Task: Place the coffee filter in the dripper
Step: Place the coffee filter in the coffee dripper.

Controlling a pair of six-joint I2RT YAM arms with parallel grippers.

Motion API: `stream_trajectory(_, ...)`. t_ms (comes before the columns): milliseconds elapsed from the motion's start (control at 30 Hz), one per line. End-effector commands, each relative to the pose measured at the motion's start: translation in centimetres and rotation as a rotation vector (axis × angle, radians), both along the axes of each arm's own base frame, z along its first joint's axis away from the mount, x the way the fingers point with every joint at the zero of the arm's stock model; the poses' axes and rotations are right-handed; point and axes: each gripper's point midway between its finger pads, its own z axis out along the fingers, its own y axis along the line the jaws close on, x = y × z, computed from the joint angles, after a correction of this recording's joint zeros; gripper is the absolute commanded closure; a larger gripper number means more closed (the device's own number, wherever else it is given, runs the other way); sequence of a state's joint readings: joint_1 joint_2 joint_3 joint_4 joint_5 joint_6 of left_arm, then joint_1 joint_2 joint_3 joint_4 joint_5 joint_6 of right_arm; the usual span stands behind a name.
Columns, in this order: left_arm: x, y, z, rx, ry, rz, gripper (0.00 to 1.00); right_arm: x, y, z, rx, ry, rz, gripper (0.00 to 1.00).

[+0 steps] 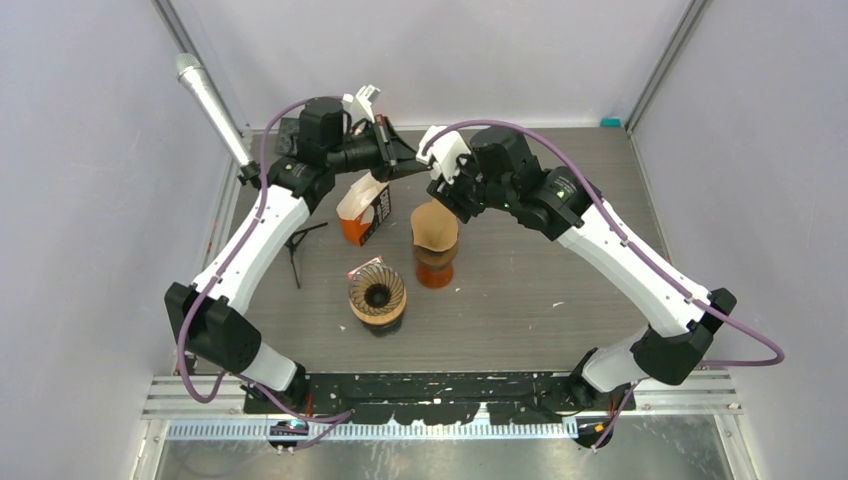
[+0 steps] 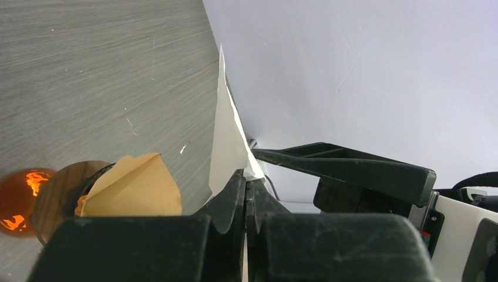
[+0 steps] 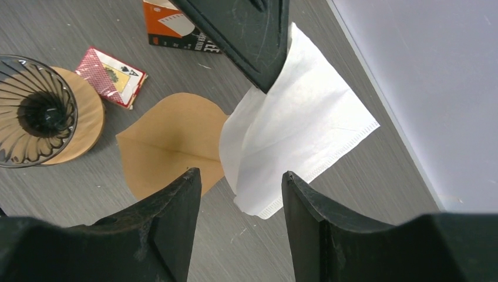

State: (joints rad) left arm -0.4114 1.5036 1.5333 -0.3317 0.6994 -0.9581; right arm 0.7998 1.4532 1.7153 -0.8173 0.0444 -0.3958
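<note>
While left gripper [image 2: 245, 182] pinches white filter [image 3: 296, 132], right gripper [image 3: 241, 174] agape — box [image 3: 170, 23] lettered "EE"

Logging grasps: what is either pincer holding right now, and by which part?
Left pincer pinches the white filter at its edge; right pincer is open, holding nothing.

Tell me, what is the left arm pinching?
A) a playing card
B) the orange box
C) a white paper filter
C: in the left wrist view, the left arm's jaws are shut on a corner of the white paper filter.
</note>
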Motion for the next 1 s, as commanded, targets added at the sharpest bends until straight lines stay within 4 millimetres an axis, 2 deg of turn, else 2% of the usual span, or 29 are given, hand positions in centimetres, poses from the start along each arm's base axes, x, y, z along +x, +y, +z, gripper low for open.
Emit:
stream_trajectory(0,-0.5,-0.5,1.9,-0.027,-0.034,-0.028,1.0,0.9,-0.5,2.9,0.024,-0.098,-0.04,0.43)
stream_trajectory(233,-0.9,-0.6,2.0,-0.029,-0.035,-0.033,1.0,1.3,-0.7,2.5,0.006,-0.111,-0.057,0.46)
stream_trajectory(700,-1.1,-0.6,1.6,-0.025,-0.029,-0.03,1.0,1.7,-0.9,2.5,-0.012,-0.129,-0.081,0.65)
stream_trajectory(867,-1.0,-0.5,1.3,-0.019,-0.025,-0.027,1.0,2.0,-1.2,2.7,-0.018,-0.144,-0.104,0.74)
stream_trajectory(967,-0.8,-0.5,1.2,-0.016,-0.027,-0.025,1.0,2.0,-1.2,2.6,-0.02,-0.143,-0.108,0.85)
